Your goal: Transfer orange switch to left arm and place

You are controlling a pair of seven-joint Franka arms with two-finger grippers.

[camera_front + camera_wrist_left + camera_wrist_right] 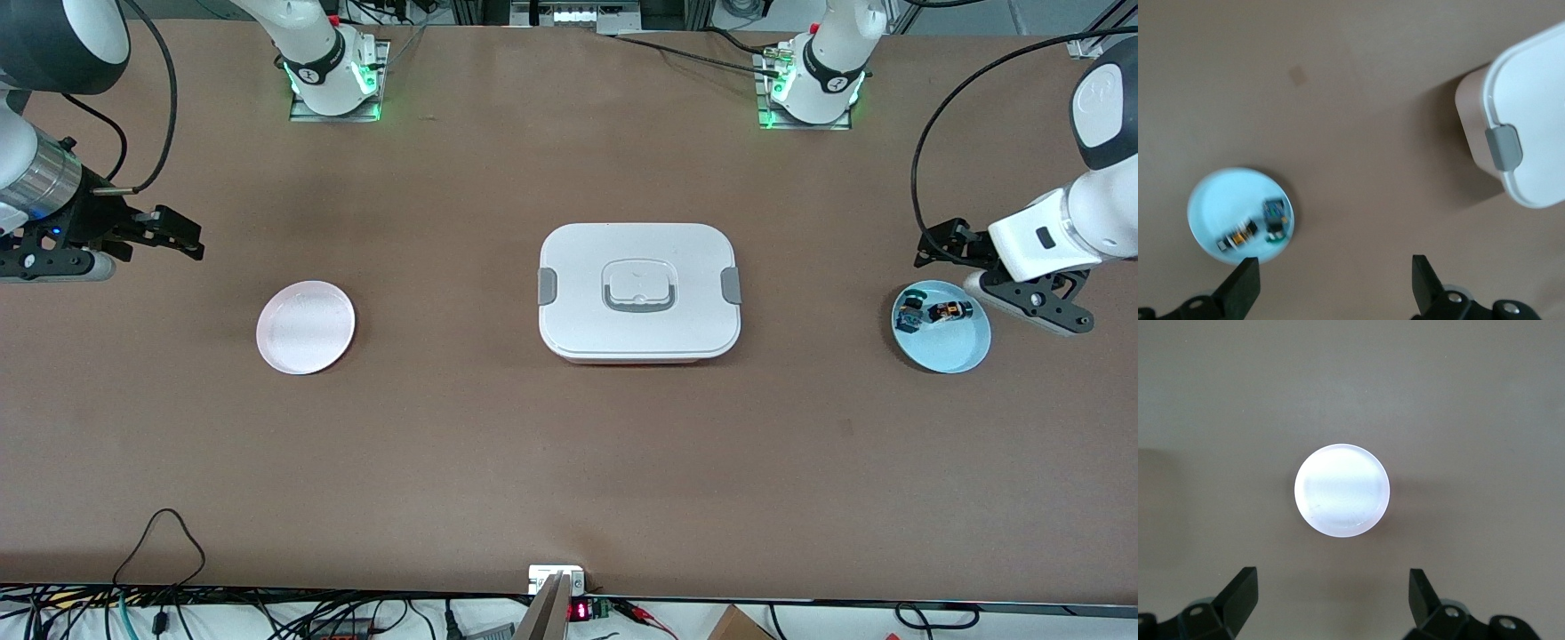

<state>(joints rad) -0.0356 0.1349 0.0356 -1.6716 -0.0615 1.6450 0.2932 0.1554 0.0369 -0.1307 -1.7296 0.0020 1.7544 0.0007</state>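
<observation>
On the blue plate (951,348) at the left arm's end of the surface (498,444), the orange switch (949,311) is lying just beside a similar switch with green and blue parts (909,315). Neither arm is holding anything, and the orange switch looks already transferred and placed. The left gripper (1335,283) is hanging near that plate's edge with its jaws wide apart. The right gripper (1331,597) is waiting, jaws spread, at the right arm's end near the pink plate (306,327). Between the plates the box (638,291) is sitting, lid on. Next, the left arm only needs to draw back from the plate, leaving the orange switch where it lies.
</observation>
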